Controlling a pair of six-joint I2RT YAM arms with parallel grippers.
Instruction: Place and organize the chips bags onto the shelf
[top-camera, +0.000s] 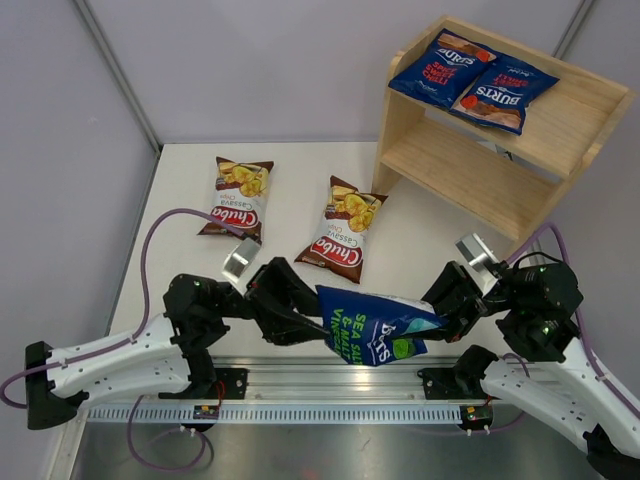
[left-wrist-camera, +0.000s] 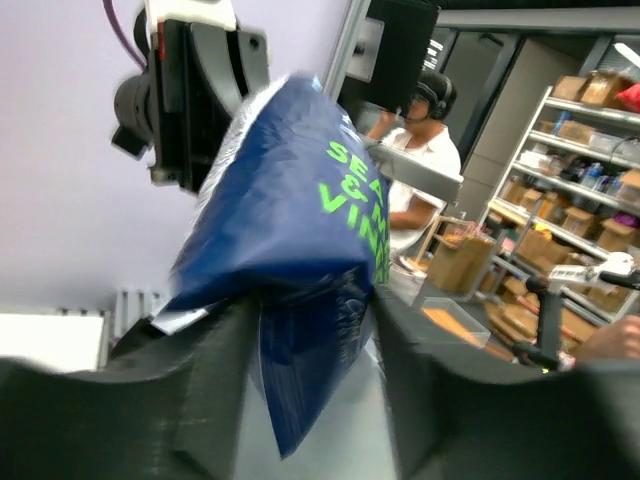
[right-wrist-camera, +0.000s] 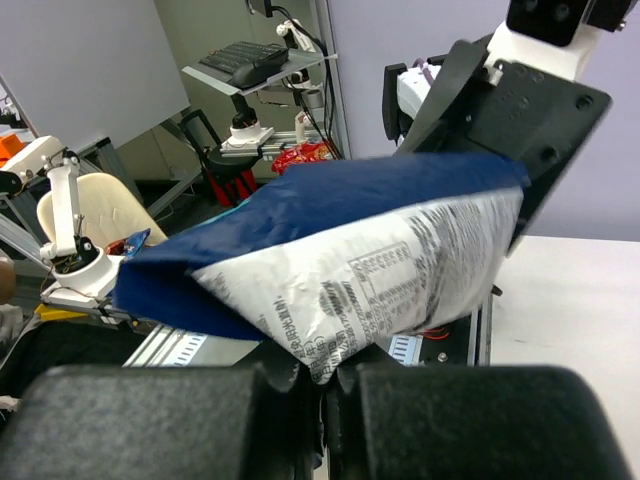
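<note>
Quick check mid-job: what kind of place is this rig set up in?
Probably a robotics lab or workshop: storage racks stacked with boxes, a person in the background, another white robot arm nearby.

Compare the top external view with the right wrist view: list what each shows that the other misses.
Only the top view shows the shelf with two red-accented Burts bags on its upper tier, and two Chuba bags on the table. Only the right wrist view shows the white printed back of the green-lettered Burts bag and the right jaws pinched shut on its edge. Both show that bag held aloft between the two arms.
</note>
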